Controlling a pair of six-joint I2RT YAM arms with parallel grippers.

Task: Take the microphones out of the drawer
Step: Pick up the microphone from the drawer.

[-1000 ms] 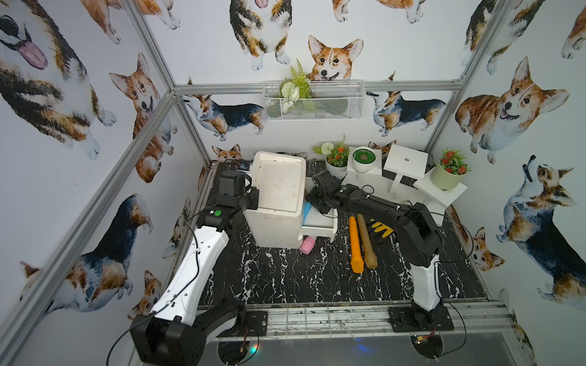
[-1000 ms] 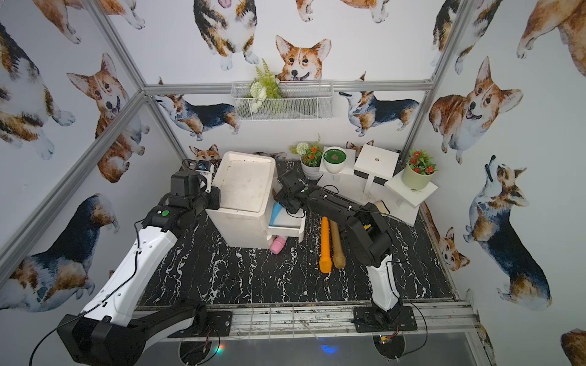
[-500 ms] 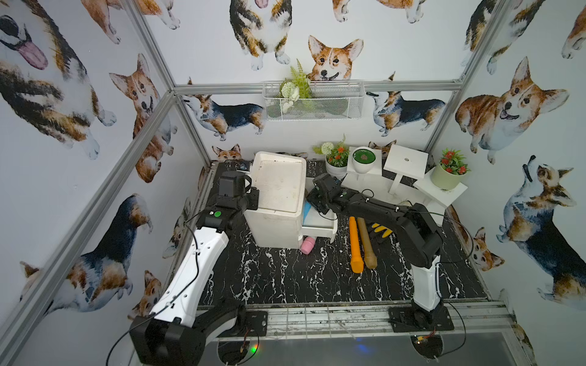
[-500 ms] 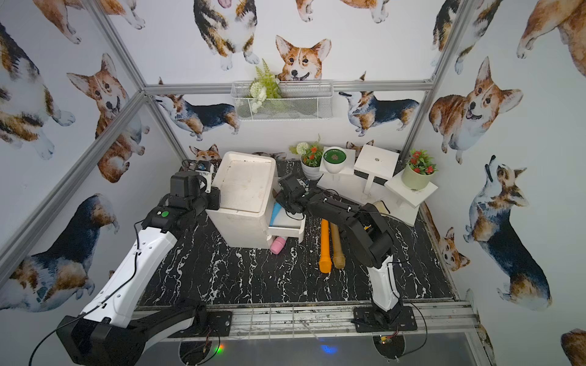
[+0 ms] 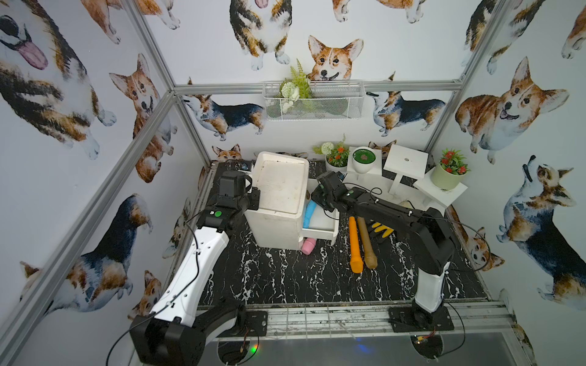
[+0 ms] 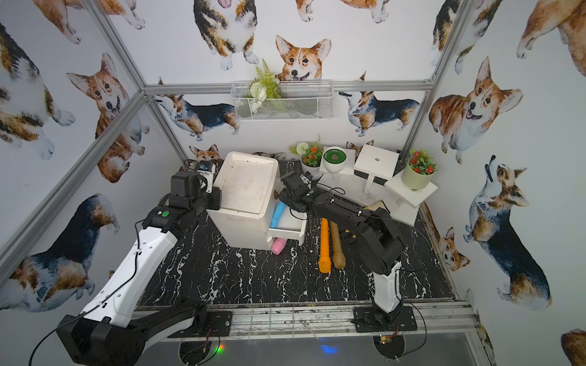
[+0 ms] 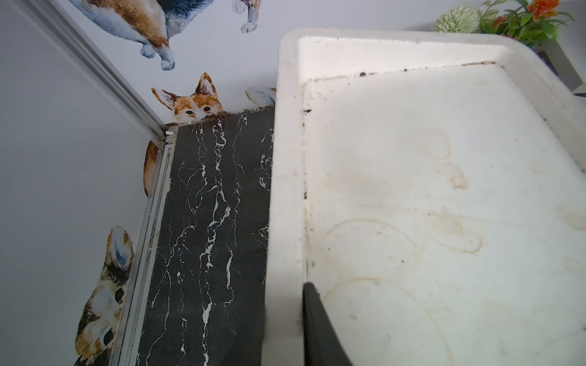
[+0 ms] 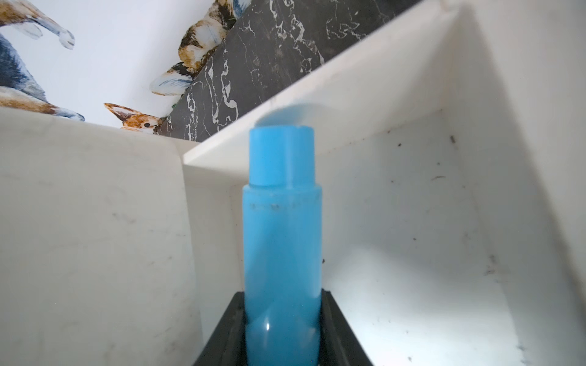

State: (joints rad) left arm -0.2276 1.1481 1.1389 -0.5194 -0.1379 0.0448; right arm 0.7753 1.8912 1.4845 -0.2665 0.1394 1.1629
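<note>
A blue microphone [image 5: 310, 210] [image 6: 279, 214] lies in the open drawer [image 5: 320, 234] of the white cabinet [image 5: 280, 187]. My right gripper [image 8: 282, 317] reaches into the drawer from behind and is shut on the microphone [image 8: 282, 237], with a black finger pressed to each side of it. In both top views the right gripper [image 5: 314, 199] [image 6: 287, 199] sits over the drawer's back end. My left gripper [image 7: 285, 304] [image 5: 255, 198] is shut on the cabinet's raised top rim [image 7: 285, 190]. One finger [image 7: 317, 326] shows inside the rim.
A pink microphone [image 5: 308, 246] lies on the black marble floor below the drawer. Orange [image 5: 355, 244] and tan [image 5: 366, 242] microphones lie to the drawer's right, beside a yellow object [image 5: 380, 229]. White stands with plant pots [image 5: 447, 174] fill the back right.
The right gripper's jaws have narrowed onto the blue microphone in the drawer. The left arm has not moved, but the cabinet has shifted slightly to the right.
</note>
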